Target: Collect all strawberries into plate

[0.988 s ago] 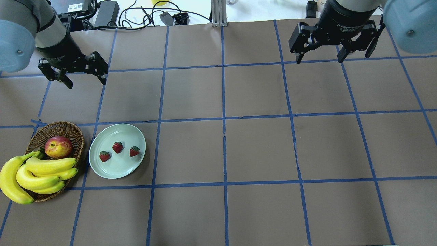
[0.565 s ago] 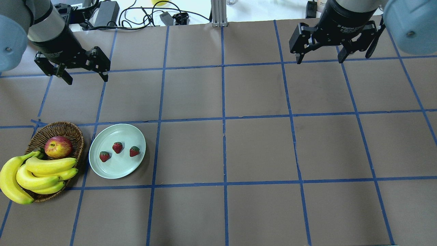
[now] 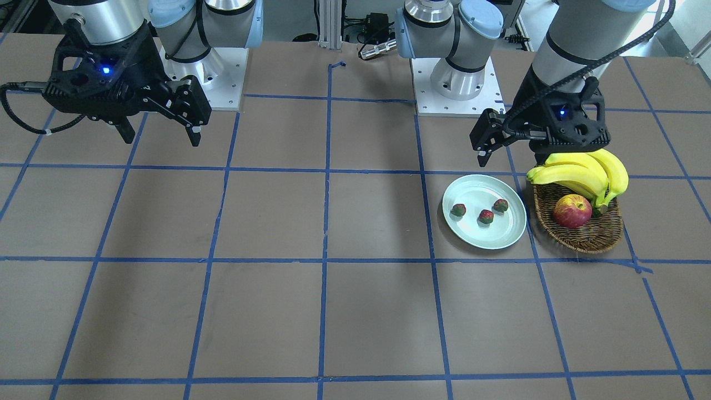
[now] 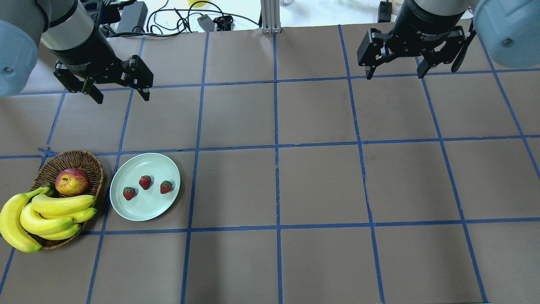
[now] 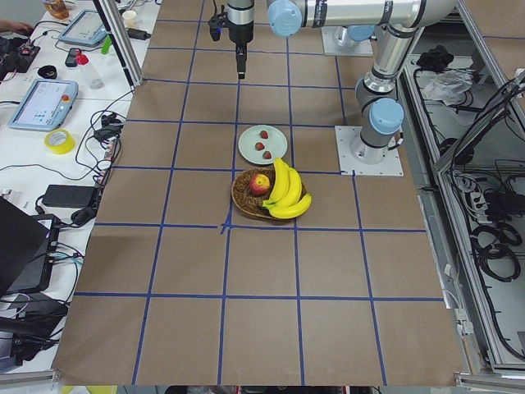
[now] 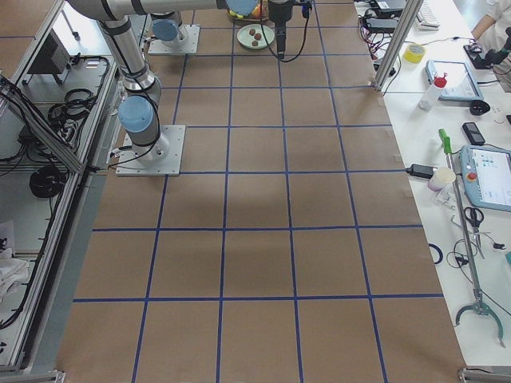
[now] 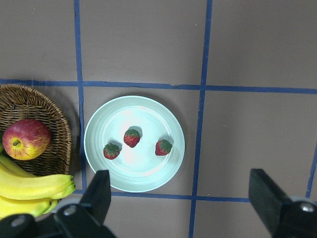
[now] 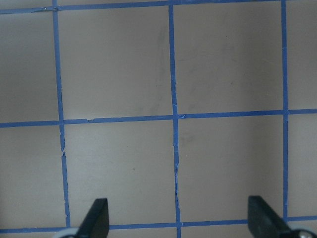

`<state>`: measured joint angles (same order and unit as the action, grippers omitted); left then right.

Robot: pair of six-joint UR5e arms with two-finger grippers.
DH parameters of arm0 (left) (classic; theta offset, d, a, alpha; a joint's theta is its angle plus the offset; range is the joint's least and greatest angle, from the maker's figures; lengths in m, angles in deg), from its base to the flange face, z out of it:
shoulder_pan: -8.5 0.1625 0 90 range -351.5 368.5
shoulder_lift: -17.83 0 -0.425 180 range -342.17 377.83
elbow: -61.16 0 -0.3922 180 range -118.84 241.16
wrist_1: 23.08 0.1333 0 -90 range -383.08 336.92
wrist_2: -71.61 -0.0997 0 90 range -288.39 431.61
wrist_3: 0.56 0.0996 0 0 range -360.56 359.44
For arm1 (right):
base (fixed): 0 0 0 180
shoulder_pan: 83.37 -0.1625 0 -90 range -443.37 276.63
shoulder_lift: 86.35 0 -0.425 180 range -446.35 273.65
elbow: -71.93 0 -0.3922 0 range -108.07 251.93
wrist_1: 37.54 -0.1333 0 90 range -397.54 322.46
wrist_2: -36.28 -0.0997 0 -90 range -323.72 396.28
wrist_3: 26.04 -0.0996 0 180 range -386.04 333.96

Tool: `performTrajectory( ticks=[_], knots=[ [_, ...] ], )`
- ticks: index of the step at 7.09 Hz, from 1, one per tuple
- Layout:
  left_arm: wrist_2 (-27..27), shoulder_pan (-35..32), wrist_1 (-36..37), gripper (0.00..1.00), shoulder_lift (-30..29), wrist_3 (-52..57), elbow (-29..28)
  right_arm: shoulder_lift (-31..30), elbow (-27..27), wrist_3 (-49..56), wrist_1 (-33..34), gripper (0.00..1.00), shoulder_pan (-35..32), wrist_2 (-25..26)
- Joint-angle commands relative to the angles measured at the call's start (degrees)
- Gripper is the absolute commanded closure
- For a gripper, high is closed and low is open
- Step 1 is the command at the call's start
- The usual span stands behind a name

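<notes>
All three strawberries (image 4: pixel 144 182) are sitting inside the plate (image 4: pixel 147 210), apart from one another. Left gripper (image 4: pixel 122 99) is hovering raised near the plate, jaws spread wide, gripping nothing. Right gripper (image 4: pixel 395 76) is hanging well apart from the plate, likewise spread wide and empty. Basket (image 4: pixel 90 162) holding apple (image 4: pixel 71 181) and bananas (image 4: pixel 50 211) is sitting just beside the plate.

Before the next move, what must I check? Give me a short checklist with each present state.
1. Three strawberries lie on the plate: ok.
2. No strawberry on the bare table: ok.
3. Strawberry hidden under the bananas in the basket: cannot tell.
4. Left tool open and empty: ok.
5. Right tool open and empty: ok.
6. Both tools apart from the plate: ok.
</notes>
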<state>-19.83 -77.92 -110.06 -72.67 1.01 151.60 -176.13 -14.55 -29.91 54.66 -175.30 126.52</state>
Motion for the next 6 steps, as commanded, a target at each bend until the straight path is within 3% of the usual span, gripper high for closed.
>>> performTrajectory(
  ticks=[1, 6],
  knots=[
    [1.44, -2.86, -0.03, 0.00, 0.84, 0.10, -0.17, 0.04, 0.00, 0.00, 0.00, 0.00, 0.00, -0.15],
    [1.35, -2.78, -0.74, 0.00, 1.20, 0.45, 0.71, 0.04, 0.00, 0.00, 0.00, 0.00, 0.00, -0.33]
  ],
)
